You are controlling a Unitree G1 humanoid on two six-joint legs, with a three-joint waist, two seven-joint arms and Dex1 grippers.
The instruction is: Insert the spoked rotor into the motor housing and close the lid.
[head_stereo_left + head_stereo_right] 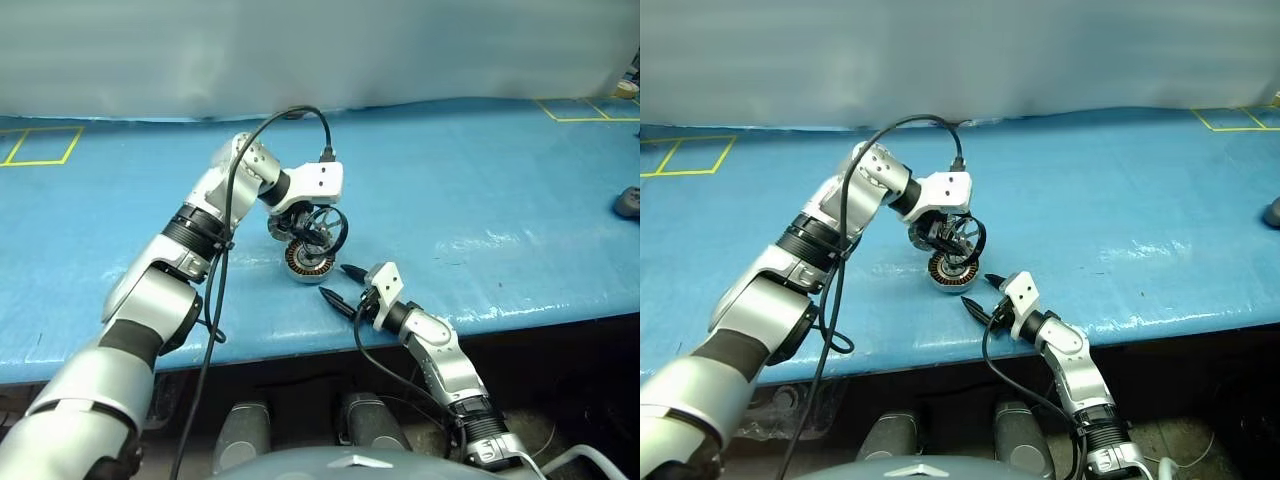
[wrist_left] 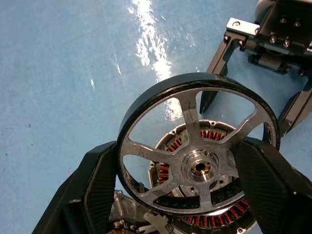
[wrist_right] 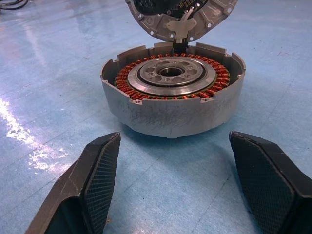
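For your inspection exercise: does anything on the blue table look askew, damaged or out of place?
Nothing stands out. The spoked rotor sits between the left gripper's jaws above the motor housing, whose lid stands open.

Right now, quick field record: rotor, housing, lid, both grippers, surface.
rotor: spoked rotor clamped by its rim in the left gripper, held above the housing, not seated
housing: motor housing upright on the blue table, copper windings exposed, empty
lid: lid hinged up at the far edge, open
right gripper: right gripper open, empty, just short of the housing
task state: insertion not yet done
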